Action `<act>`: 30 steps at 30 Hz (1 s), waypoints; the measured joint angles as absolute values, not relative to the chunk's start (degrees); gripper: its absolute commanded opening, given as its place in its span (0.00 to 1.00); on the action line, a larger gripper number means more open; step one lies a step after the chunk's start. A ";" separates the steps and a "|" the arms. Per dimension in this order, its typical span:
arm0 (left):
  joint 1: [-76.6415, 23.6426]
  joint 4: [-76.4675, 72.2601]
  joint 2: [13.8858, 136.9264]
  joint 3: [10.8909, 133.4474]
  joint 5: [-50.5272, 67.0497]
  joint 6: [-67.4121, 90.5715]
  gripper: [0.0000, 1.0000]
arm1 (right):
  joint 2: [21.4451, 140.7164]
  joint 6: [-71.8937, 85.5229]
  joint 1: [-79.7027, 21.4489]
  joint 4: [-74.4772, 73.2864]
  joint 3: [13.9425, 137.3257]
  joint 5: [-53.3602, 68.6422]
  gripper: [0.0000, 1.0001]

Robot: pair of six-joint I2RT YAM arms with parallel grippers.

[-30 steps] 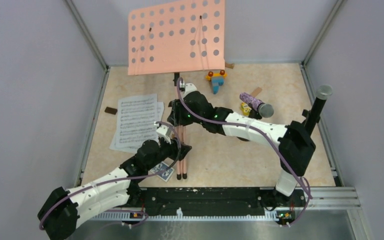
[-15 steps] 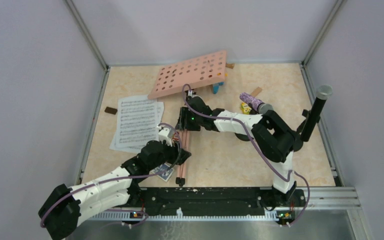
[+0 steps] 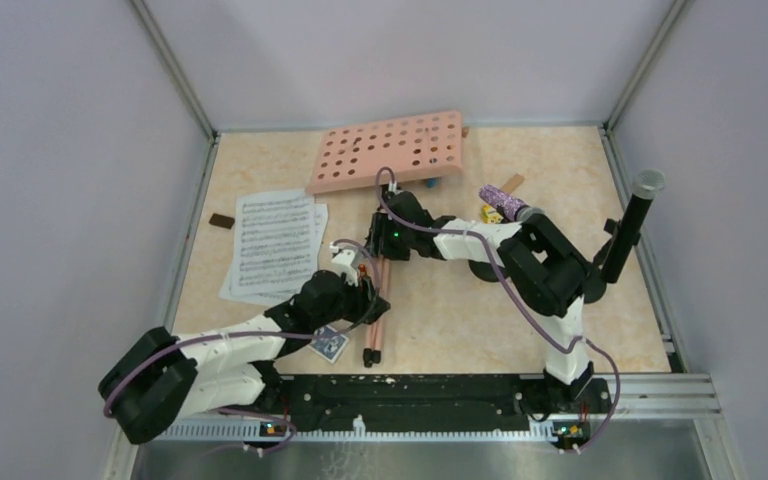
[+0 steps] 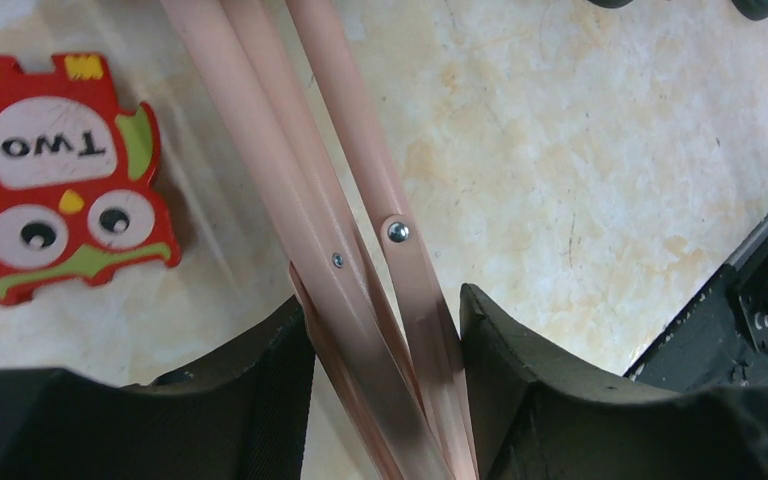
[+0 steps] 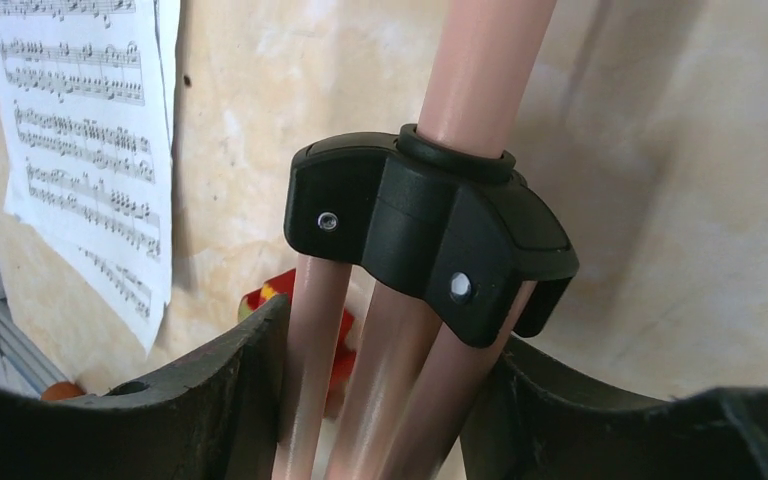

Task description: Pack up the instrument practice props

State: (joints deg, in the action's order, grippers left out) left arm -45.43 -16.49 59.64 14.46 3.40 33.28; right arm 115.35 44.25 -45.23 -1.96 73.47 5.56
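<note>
While my left hand point(image 4: 385, 325) and right hand point(image 5: 385, 385) clench the legs of the music rack point(image 3: 388, 150), the pages point(image 3: 275, 245) at frame-left lie unpacked.

We are reading just one word: "TWO", in black capitals on a white oval across the belly of the red owl toy point(image 4: 65, 180) in the left wrist view. It is appearing upside down to that camera. The white sheet-music pages point(image 5: 90, 150) are showing printed staves filled with notes, line under line, in the right wrist view, but we are not making out any title or lettering on them. From above, those pages point(image 3: 275, 245) are showing only fine grey lines. The blue playing-card pack point(image 3: 328, 345) is carrying a printed face that is coming out too small for us to read.
</note>
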 measured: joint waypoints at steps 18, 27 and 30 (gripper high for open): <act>-46.30 -18.31 69.17 22.96 6.83 30.04 0.88 | 95.81 23.03 -38.98 -2.94 62.17 -12.38 0.84; -46.30 -9.89 62.22 23.64 1.04 32.03 0.99 | 81.25 16.95 -38.98 -8.43 58.08 -5.91 0.84; -46.28 -3.88 55.77 24.80 -3.53 33.32 0.99 | 77.91 14.52 -38.98 -13.45 60.20 -2.57 0.84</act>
State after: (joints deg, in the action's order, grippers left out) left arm -46.28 -3.88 55.77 24.80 -3.53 33.32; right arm 77.91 14.52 -38.98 -13.45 60.20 -2.57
